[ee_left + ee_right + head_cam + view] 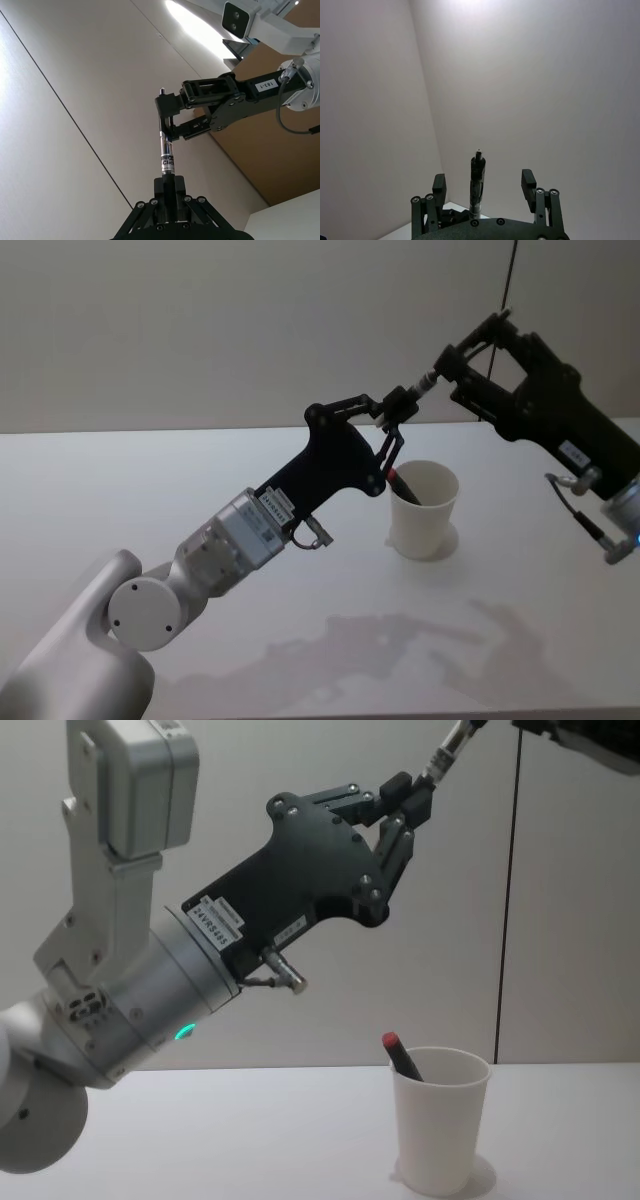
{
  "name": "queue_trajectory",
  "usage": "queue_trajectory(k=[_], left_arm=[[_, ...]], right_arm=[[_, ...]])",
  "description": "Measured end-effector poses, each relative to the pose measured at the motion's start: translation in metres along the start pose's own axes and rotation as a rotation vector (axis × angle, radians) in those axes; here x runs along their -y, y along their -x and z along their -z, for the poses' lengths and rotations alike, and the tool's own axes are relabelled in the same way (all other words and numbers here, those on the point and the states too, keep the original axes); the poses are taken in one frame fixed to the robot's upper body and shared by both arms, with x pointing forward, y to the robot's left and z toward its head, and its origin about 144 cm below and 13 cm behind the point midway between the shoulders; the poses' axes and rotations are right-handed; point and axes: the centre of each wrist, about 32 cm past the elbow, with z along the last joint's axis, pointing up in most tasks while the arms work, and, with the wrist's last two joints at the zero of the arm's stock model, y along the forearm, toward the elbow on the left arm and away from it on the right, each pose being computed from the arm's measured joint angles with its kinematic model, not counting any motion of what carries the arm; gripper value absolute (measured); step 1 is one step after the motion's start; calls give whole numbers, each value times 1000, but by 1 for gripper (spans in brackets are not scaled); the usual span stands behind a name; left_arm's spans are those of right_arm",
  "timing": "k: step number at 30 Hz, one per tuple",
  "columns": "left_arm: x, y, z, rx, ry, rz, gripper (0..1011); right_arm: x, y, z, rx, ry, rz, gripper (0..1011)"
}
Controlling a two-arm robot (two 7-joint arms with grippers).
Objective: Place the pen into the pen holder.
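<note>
A slim pen with a clear barrel, black grip and silver clicker tip (418, 388) hangs in the air above the white desk (150, 490), held between the two arms. The left end effector (394, 412) has its black fingers closed on the pen's lower part, as the left wrist view makes plain, where the barrel (166, 150) rises straight out of the clamped fingers. The right end effector (169, 116) sits at the pen's upper end; in the left wrist view its pads lie close along the barrel, while the right wrist view shows the pen (477, 185) standing between two fingers (439, 186) spread well apart on either side, not touching it. The pen holder, a plain white tapered paper cup with a rolled rim (424, 508), stands upright on the desk below and just to the right of the left end effector, well under the raised pen. Inside the cup a dark pen with a red end (401, 1057) leans against the left wall, its tip poking above the rim.
</note>
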Motion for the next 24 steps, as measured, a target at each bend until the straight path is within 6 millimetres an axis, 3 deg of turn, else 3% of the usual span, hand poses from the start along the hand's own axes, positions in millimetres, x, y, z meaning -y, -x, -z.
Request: queue_trajectory(k=[14,19,24], left_arm=[[0,0,0,0,0,0,126],[0,0,0,0,0,0,126],[0,0,0,0,0,0,125]], right_arm=[[-12,11,-1,-15,2,-22,625],[-16,15,-1,-17,4,-22,419],[-18,18,-1,-16,8,-14,276]])
